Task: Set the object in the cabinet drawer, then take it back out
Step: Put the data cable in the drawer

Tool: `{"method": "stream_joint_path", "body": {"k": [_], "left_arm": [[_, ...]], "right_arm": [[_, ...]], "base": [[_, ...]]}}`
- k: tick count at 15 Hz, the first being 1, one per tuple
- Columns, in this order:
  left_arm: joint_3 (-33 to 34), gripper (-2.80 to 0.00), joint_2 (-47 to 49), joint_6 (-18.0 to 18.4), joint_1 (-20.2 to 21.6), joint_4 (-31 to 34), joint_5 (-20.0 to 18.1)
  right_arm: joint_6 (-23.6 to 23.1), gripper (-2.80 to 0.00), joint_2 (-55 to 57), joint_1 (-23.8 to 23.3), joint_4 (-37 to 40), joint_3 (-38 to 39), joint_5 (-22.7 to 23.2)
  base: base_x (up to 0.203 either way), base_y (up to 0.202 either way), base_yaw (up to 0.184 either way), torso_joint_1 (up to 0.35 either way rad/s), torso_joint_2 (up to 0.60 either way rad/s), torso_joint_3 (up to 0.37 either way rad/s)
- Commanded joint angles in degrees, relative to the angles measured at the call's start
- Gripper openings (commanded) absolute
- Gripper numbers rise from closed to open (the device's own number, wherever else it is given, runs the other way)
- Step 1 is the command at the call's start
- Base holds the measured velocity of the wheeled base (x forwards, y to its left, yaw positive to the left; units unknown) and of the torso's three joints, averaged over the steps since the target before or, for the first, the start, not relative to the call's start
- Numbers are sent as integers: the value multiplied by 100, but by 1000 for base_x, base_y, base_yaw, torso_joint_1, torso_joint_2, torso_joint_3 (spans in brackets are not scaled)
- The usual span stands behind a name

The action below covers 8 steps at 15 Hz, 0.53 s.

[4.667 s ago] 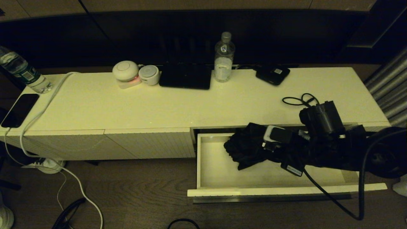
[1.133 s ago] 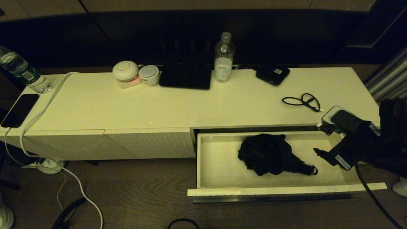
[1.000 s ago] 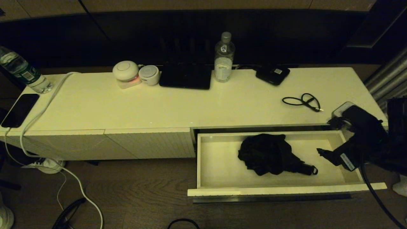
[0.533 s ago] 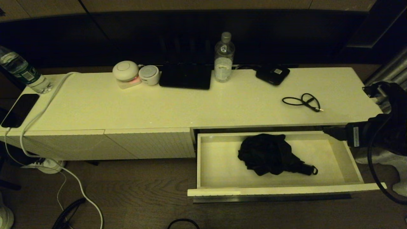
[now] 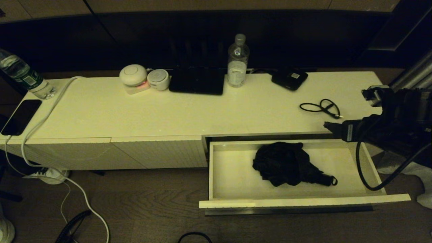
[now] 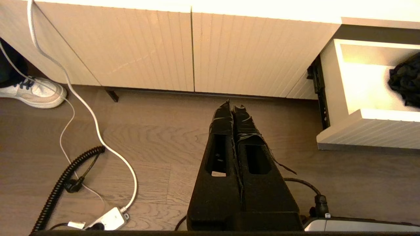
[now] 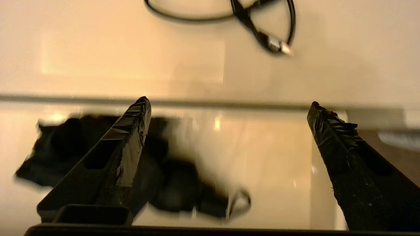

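The object, a black folding umbrella (image 5: 285, 163), lies loose in the open cabinet drawer (image 5: 303, 203). Its short handle and wrist loop (image 5: 329, 180) point toward the drawer's right end. It shows blurred below my right gripper (image 7: 229, 103) as a dark heap (image 7: 177, 190). That gripper is open and empty, jaws spread wide. It hovers above the drawer's back right corner, at the cabinet's front edge, apart from the umbrella. Both of its fingers (image 5: 337, 131) show in the head view. My left gripper (image 6: 233, 105) is shut and empty, parked low over the floor before the ribbed panels.
A thin black cable loop (image 5: 320, 107) lies on the cabinet top just beyond my right gripper. Further back stand a flat black device (image 5: 289, 79), a water bottle (image 5: 238, 62) and a black pad (image 5: 196, 81). White cables (image 6: 98, 131) trail across the floor.
My right gripper let go of the umbrella in the drawer, then rose from the drawer's right end to the cabinet's front edge. The umbrella has stayed still over the last second.
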Motion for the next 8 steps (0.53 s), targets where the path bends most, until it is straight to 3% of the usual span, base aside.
{"method": "stream_joint_path", "body": {"k": [1,8], "left_arm": [[0,-280,-9,-7,4,-2,2],[0,-280,-9,-7,4,-2,2]], "right_arm": [[-38,0,647,-68,-582,5,28],[-34,0,827,-568,-925,-276,181]], "base": [[0,0,0,0,0,0],[0,0,0,0,0,0]]}}
